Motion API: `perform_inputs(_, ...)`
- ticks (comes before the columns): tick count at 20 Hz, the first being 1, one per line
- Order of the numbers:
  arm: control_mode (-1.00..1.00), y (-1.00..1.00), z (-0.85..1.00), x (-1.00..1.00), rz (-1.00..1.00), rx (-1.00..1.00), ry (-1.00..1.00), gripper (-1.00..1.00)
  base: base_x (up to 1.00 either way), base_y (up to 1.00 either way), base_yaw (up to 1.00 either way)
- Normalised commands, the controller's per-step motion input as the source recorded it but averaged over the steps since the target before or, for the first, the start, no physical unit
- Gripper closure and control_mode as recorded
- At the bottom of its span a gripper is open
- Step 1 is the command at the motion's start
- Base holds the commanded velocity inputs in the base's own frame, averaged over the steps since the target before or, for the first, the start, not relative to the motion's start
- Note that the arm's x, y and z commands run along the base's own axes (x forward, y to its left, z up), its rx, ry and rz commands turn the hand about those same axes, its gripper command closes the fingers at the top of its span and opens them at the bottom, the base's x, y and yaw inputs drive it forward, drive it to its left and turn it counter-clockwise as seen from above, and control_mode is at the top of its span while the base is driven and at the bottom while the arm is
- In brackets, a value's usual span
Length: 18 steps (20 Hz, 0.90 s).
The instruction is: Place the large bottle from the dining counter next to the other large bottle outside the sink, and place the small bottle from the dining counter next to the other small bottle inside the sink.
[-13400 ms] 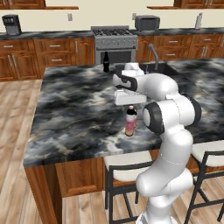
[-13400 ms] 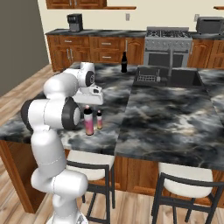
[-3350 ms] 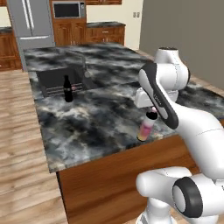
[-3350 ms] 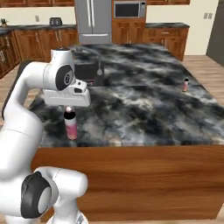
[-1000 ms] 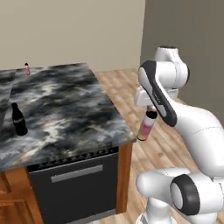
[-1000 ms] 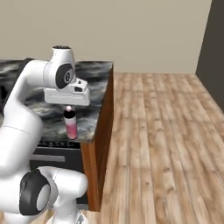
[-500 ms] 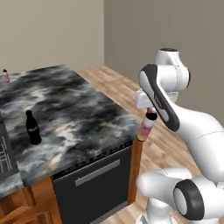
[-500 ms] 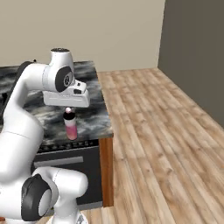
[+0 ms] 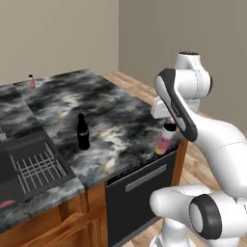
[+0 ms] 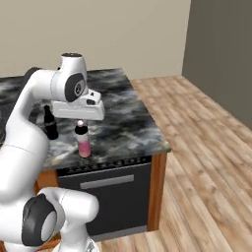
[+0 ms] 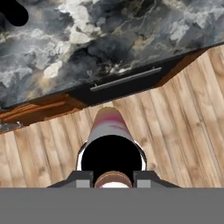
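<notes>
My gripper (image 9: 169,126) is shut on the large bottle (image 9: 163,142), a slim pink bottle with a dark cap, held upright by its top. It hangs at the near edge of the marbled dining counter (image 9: 116,111). In the right base view the gripper (image 10: 81,123) carries the pink bottle (image 10: 83,141) just right of the other large bottle (image 10: 49,124), which is all black. In the hand view the pink bottle (image 11: 109,131) sits between the fingertips (image 11: 83,177), over the wood floor beside the counter edge. The black bottle (image 9: 83,131) stands by the sink (image 9: 34,166). A small bottle (image 9: 32,81) stands far back.
A dark dishwasher front (image 9: 140,185) with a bar handle sits under the counter's near edge. A wire rack lies in the sink basin. A reddish streak (image 9: 6,203) shows at the basin's lower left. Open wood floor (image 10: 206,147) stretches to the right, up to the grey wall.
The whole scene has slid through both base views as the base drove along the counter. The sink and black bottle have come nearer. The pink bottle stays in my shut gripper.
</notes>
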Motion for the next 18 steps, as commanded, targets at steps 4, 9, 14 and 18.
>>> perform_inputs(4, 1.00, 0.00, 0.00, 0.00, 0.00, 0.00, 0.00, 1.00, 0.18, 0.03, 0.33)
perform_inputs(9, 1.00, 0.00, 0.00, 0.00, 0.00, 0.00, 0.00, 1.00, 0.45, -0.15, 0.37)
perform_inputs(14, 1.00, 0.00, 0.00, 0.00, 0.00, 0.00, 0.00, 1.00, 0.69, -0.07, 0.17)
perform_inputs(18, 1.00, 0.00, 0.00, 0.00, 0.00, 0.00, 0.00, 1.00, 0.62, -0.05, 0.05)
